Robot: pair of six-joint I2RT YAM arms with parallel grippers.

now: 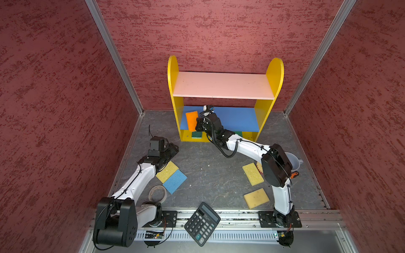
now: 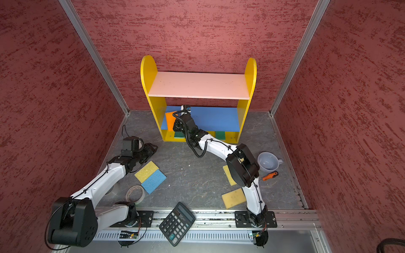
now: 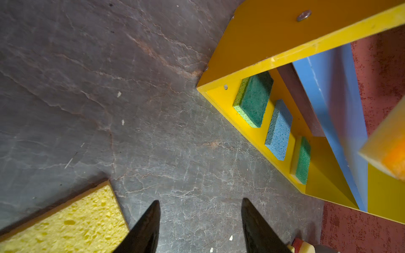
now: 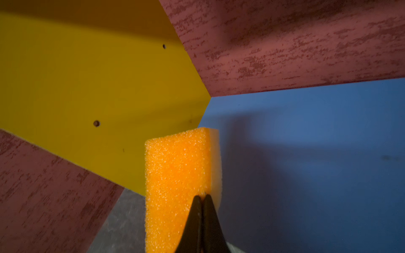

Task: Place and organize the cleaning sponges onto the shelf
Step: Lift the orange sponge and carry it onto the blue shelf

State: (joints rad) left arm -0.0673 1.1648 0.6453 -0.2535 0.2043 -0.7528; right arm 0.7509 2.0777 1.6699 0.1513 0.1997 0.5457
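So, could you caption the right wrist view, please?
Shut jaws pinch the orange sponge at the blue shelf board.

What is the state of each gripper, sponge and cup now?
Right gripper: jaws shut on orange sponge.
Orange sponge: held over blue board.
Left gripper: jaws open, empty.
Bottom-tier sponges: lying flat.
Floor sponges: lying flat, unshelved.
Cup: upright, empty.

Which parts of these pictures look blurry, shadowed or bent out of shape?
Left wrist view: the orange sponge is blurred, the blue sponge inside the shelf sharp. Right wrist view: a soft shadow darkens the blue middle board. Both top views: the shelf's side panels splay outward, likely lens distortion.
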